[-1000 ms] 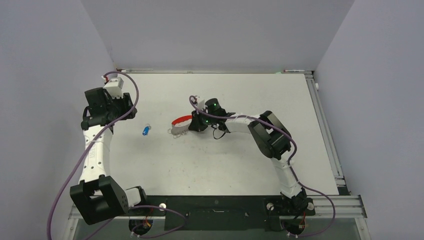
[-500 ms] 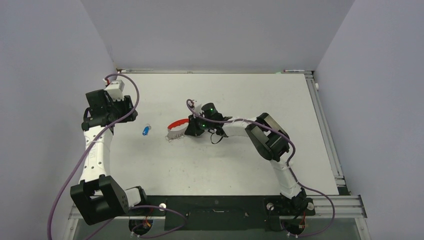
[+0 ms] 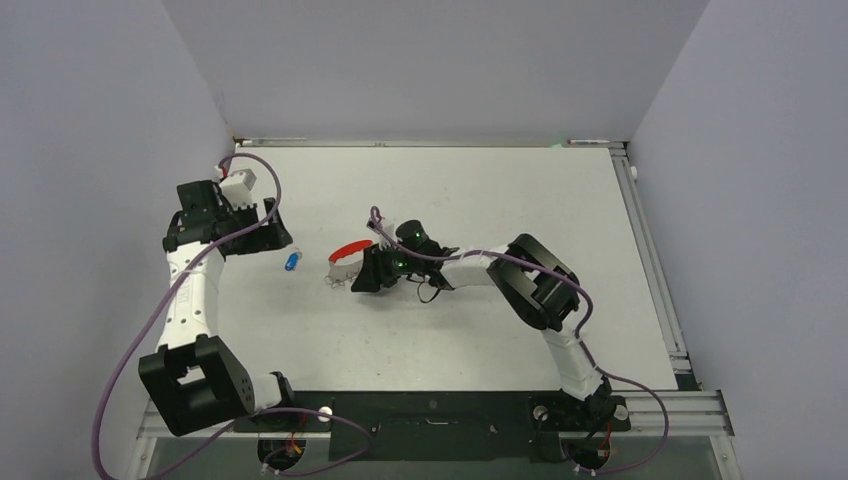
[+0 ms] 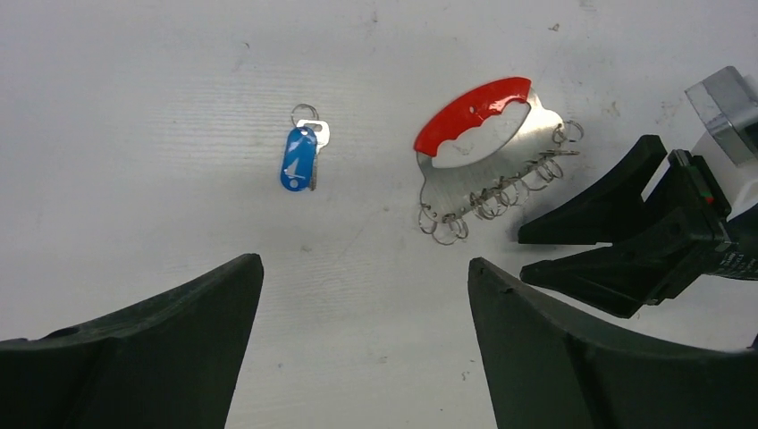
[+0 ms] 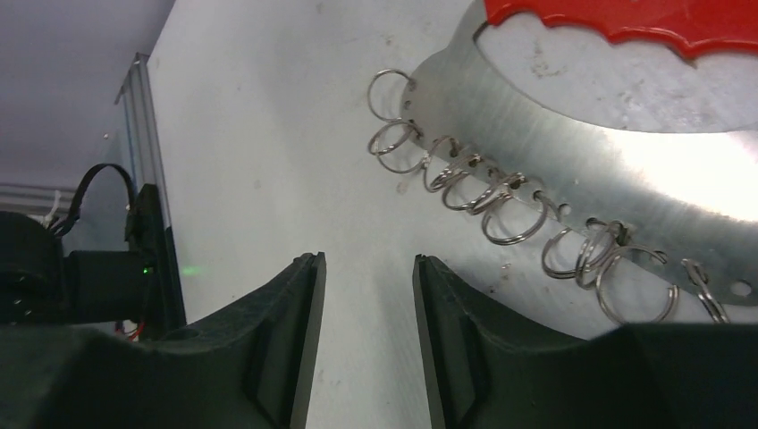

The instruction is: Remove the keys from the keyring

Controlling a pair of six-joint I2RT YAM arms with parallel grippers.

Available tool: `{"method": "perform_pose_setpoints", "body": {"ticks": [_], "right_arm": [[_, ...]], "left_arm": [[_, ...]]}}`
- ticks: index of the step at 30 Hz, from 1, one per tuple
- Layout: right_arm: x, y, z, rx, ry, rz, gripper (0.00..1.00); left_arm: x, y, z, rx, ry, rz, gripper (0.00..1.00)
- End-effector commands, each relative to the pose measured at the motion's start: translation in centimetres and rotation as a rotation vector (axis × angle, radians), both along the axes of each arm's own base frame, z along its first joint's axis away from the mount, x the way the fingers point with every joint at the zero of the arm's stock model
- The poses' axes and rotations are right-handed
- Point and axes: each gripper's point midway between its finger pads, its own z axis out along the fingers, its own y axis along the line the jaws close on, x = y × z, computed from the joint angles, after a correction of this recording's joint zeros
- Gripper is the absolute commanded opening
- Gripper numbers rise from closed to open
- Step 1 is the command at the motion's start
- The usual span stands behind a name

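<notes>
Lying flat on the tabletop, the keyring sits just left of the right jaws, which stand slightly apart and empty; 1 blue-headed key lies loose further left, near the left jaws, spread wide and empty

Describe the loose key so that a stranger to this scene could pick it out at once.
On the white table, look between the left gripper and the red-handled keyring. A small key lies there alone, touching neither. Its bright blue head sets it apart from the keyring's row of bare silver loops.
</notes>
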Motion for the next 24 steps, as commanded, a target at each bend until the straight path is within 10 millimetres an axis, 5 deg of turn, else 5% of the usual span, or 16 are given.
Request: {"method": "perform_pose_setpoints", "body": {"ticks": [1,8,14,19,24], "right_arm": [[-0.3,0.2,10.7,0.215,-0.135,0.11,0.45],[1.8,-4.3,16.3,0.159,-0.321,0.117,0.67],[6.2,-10.7,20.8,0.083,-0.435,-0.016,0.96],[9.8,-17.7,22.6,-0.012,-0.479,-0.175,0.9],[12.8,-26.7,20.8,-0.131,-0.437,-0.36,0.9]], "left_arm": [[0.2,-1.8,2.0,-0.082,0.014,-0.094,0.9],[1.8,-3.7,2.8,-0.037,0.057,-0.19,0.96],[4.6,-5.6,4.9,0.0,0.057,-0.247,0.96],[8.5,-5.3,6.7,0.026,0.083,-0.186,0.96],[11.6,-3.9,7.4,0.043,0.08,-0.062,0.96]]}}
